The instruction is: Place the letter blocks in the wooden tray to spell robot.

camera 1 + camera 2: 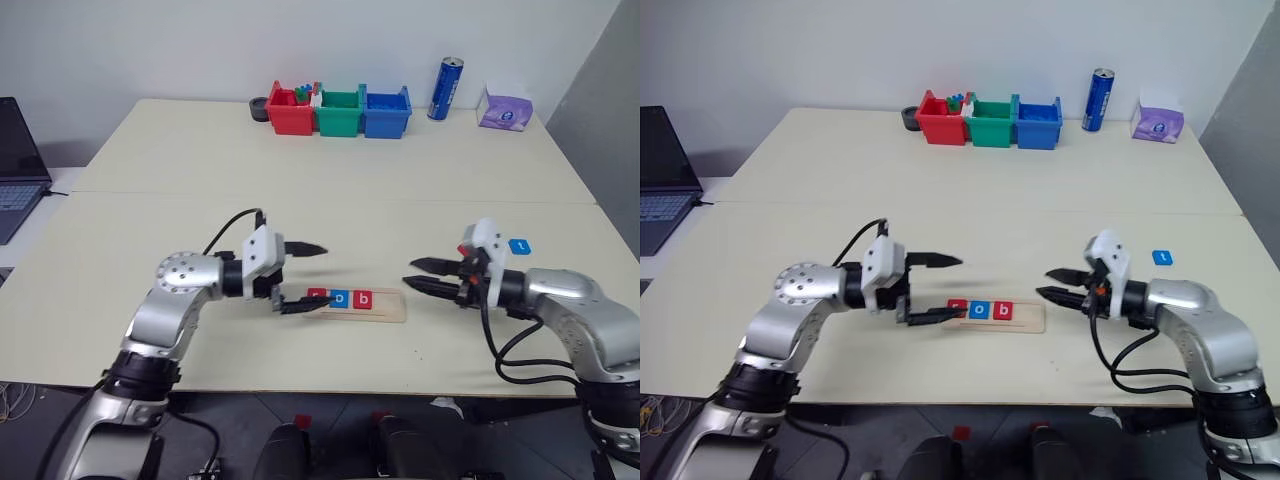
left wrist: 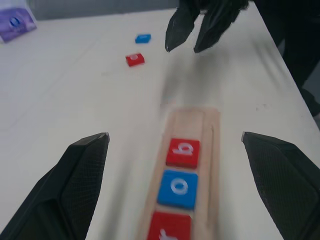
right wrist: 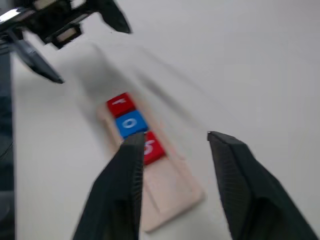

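The wooden tray (image 1: 390, 306) lies near the table's front edge, between my two grippers. In its groove sit a red "r" block (image 1: 317, 296), a blue "o" block (image 1: 340, 298) and a red "b" block (image 1: 363, 298), side by side; the right end of the tray is bare. A blue "t" block (image 1: 518, 246) lies on the table to the right, beyond my right arm, and a loose red block (image 2: 135, 59) lies near it. My left gripper (image 1: 310, 277) stands open at the tray's left end. My right gripper (image 1: 418, 275) hangs open and empty just past the right end.
At the back of the table stand a red bin (image 1: 288, 111), a green bin (image 1: 339, 111) and a blue bin (image 1: 386, 111). A blue can (image 1: 445, 88) and a purple tissue pack (image 1: 504, 108) are to their right. A laptop (image 1: 18, 170) sits at far left.
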Tool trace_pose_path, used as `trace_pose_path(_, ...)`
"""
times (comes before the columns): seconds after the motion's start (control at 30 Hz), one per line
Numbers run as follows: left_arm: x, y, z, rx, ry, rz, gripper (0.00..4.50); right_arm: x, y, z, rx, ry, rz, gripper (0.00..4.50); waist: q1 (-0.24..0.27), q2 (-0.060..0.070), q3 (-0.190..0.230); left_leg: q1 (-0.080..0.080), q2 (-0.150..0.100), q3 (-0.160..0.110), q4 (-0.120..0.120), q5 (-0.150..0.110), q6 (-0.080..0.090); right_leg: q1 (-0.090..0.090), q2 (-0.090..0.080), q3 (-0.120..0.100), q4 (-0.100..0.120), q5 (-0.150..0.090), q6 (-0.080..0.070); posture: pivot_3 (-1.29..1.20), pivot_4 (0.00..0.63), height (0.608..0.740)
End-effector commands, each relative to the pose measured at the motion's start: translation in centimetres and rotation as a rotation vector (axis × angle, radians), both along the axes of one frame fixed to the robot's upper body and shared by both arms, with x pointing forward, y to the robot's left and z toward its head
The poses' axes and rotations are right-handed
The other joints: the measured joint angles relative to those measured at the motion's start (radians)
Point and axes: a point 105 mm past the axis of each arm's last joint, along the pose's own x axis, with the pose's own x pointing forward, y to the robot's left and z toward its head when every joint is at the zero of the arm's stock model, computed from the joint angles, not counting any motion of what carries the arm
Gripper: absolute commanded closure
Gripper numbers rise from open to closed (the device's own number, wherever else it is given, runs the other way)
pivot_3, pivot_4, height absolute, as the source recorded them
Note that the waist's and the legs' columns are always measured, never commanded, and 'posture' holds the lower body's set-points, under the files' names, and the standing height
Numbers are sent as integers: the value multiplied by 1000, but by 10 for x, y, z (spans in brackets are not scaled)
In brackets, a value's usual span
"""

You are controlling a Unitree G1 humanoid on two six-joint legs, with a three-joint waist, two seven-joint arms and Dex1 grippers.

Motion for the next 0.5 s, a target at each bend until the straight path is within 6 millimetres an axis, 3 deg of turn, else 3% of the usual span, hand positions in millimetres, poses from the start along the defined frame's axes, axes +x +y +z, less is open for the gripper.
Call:
trace_pose_path(0.03,0,-21,8,-18,-48,-19,0,16,-35,8,-88,-129,-218,1100,-3,0,0,0,0,0,0,0,0,0,0,0,0,0,0,0,150,740)
trace_pose_path(0.13,3,-33,6,-27,-44,-20,0,32,-63,1,-136,-168,-398,15,-8,0,0,0,0,1,0,0,0,0,0,1,0,0,0,0,150,740)
trace_pose_path(0.27,5,-45,0,-24,-39,-22,0,50,-85,-12,-195,-198,-528,15,-11,0,0,1,0,2,-1,0,0,0,1,2,0,0,0,0,150,740)
trace_pose_path(0.5,6,-49,3,-31,-38,-26,0,71,-86,-21,-117,-164,-568,15,-9,0,0,1,0,2,-1,0,0,0,1,2,0,0,0,0,150,740)
